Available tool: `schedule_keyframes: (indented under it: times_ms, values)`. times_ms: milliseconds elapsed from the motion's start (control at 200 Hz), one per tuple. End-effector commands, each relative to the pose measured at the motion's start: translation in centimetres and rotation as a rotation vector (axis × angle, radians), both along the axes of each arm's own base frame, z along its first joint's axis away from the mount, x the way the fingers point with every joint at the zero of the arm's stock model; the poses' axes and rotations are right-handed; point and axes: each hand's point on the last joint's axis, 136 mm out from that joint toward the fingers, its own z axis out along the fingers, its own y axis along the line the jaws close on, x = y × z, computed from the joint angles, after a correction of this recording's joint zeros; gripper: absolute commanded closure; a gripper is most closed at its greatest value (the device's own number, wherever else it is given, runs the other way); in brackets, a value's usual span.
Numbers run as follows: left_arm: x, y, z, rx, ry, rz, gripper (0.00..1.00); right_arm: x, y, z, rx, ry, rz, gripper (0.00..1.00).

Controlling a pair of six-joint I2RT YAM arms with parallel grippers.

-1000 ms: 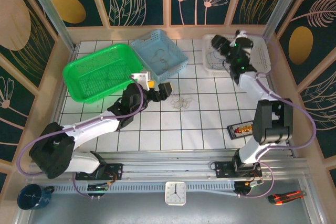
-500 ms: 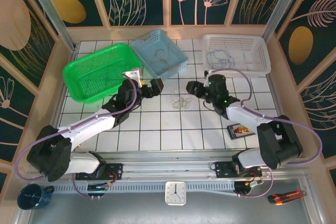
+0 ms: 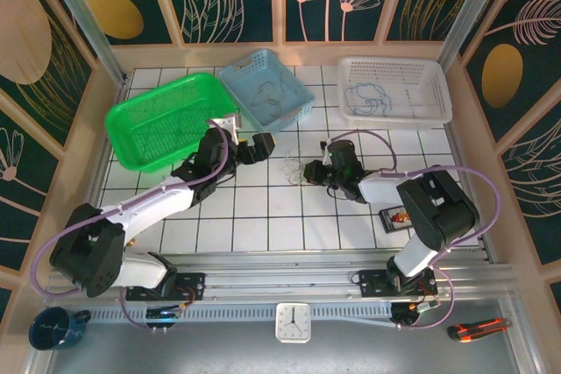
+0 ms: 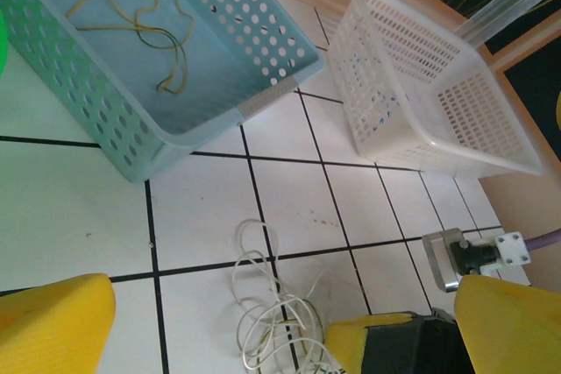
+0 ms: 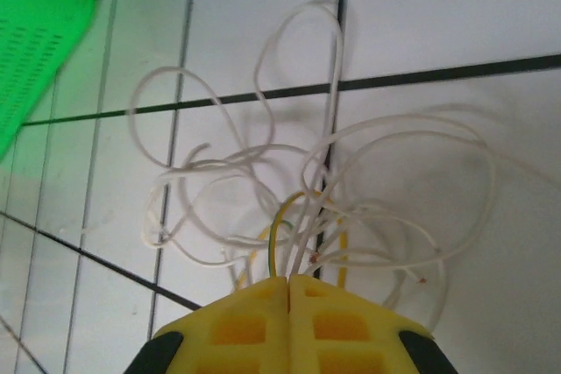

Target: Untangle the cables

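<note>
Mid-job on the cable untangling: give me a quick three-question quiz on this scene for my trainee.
1. True or false: the right pincer is shut on the cable clump.
2. The basket holding the blue cable is: A green, B white, C blue.
3. Fill in: the left pincer, beside the clump, stands ___.

Key: 1 true; 2 B; 3 open.
</note>
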Motion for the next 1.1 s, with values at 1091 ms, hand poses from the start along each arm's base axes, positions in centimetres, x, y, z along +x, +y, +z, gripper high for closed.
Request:
schedule_keyframes:
  times_ms: [1091]
  values:
    - [-0.1,-1.4,-4.9,0.061,0.099,-0.086,0.01,-0.9,-2.0,6.3,-0.101,-0.202,-0.034,0.67]
